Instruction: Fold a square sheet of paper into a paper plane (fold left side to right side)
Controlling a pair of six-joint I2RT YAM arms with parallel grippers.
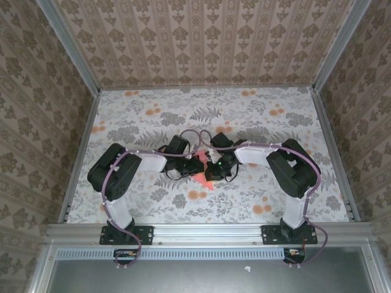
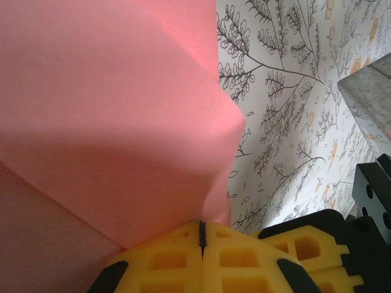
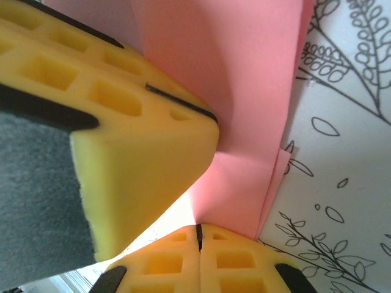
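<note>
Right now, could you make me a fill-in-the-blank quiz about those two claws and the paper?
The left claw is ___ on the square sheet of paper. The right claw grips it too, so ___ claws hold it. The paper's colour is ___. The table is printed with leaves and orange ___.
Missing words: shut, two, pink, flowers.

You've got a pink-red sheet of paper (image 2: pixel 110 110), plain, no marks, darker in the shaded folds. Left claw (image 2: pixel 201 224) and right claw (image 3: pixel 197 227) are both yellow pads with black trim. Tabletop (image 1: pixel 244 116) is white with grey fern and leaf prints plus small orange flowers. Walls (image 1: pixel 208 36) are beige-brown with a striped damask motif. Arms (image 1: pixel 116 171) are black and white.
</note>
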